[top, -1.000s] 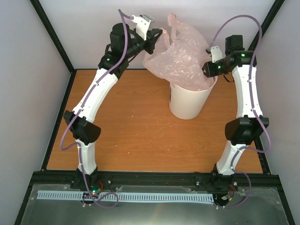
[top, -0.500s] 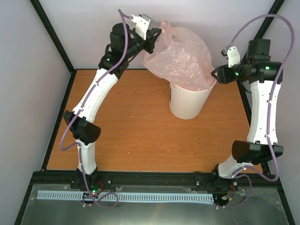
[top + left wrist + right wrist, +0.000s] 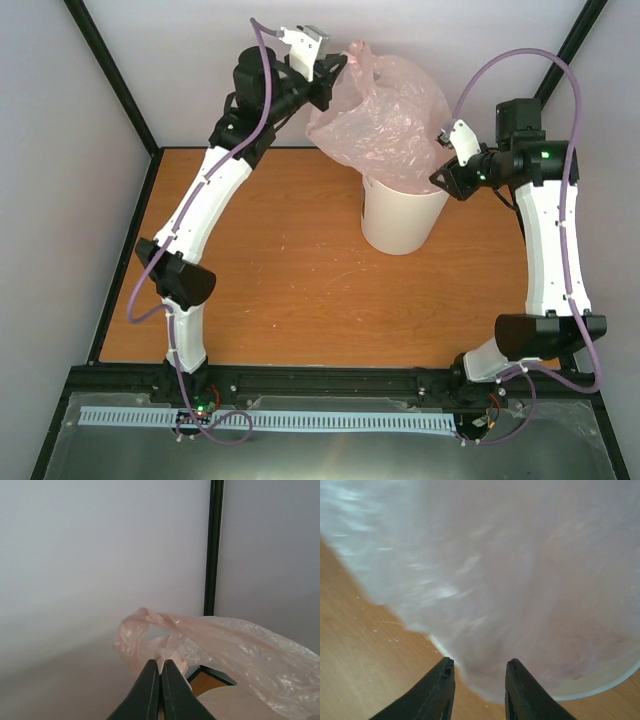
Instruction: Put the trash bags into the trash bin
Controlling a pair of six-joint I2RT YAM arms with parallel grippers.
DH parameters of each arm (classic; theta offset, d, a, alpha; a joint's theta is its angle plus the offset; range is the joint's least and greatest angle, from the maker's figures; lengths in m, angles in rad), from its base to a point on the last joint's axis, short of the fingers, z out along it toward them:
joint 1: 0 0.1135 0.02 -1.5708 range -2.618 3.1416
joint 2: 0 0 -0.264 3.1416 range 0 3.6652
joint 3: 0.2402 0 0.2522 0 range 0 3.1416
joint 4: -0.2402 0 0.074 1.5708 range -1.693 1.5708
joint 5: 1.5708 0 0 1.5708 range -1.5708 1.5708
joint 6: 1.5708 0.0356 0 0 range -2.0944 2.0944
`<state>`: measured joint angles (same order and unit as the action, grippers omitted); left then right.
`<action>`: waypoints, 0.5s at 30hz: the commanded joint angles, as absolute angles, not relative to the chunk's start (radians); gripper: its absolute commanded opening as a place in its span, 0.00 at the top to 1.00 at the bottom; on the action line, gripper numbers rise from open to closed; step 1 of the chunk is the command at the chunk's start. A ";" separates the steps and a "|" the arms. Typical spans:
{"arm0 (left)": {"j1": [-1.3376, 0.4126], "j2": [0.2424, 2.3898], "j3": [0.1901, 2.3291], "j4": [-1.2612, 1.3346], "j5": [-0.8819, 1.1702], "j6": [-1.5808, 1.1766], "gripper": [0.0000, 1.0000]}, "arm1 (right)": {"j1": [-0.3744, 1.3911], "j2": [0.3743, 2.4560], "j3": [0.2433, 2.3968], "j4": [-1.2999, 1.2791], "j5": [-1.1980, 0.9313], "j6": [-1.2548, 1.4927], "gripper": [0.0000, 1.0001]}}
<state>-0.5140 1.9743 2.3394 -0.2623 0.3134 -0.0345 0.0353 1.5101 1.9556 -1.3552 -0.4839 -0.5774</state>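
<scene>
The pale pink trash bag billows above the white trash bin, its lower part inside the bin's mouth. My left gripper is high at the back, shut on a twisted bit of the bag's edge, fingers pressed together. My right gripper is at the bin's right rim, open. In the right wrist view its fingers stand apart, and the blurred bag over the bin's rim reaches down a little between the tips.
The bin stands at the back of the orange table. White walls and black frame posts close in the back and sides. The metal rail with both arm bases runs along the near edge.
My right arm swung out to the right, then came back to the bin's rim, its jaws widening and narrowing again. The bag's raised top loop sank. The left gripper held still.
</scene>
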 commanded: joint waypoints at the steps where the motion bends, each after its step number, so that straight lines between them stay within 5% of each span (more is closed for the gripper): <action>1: -0.538 1.947 2.394 -0.243 0.303 -0.008 0.99 | 0.041 1.587 1.954 -1.269 -0.392 -0.526 0.72; 15: -0.600 2.001 2.400 -0.221 0.303 -0.033 0.99 | 0.046 1.683 2.000 -1.273 -0.369 -0.509 0.75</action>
<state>-0.5617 1.9751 2.3516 -0.2577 0.3096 -0.0273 0.0402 1.7321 1.9675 -1.2591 -0.3771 -0.5114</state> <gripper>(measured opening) 0.009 0.249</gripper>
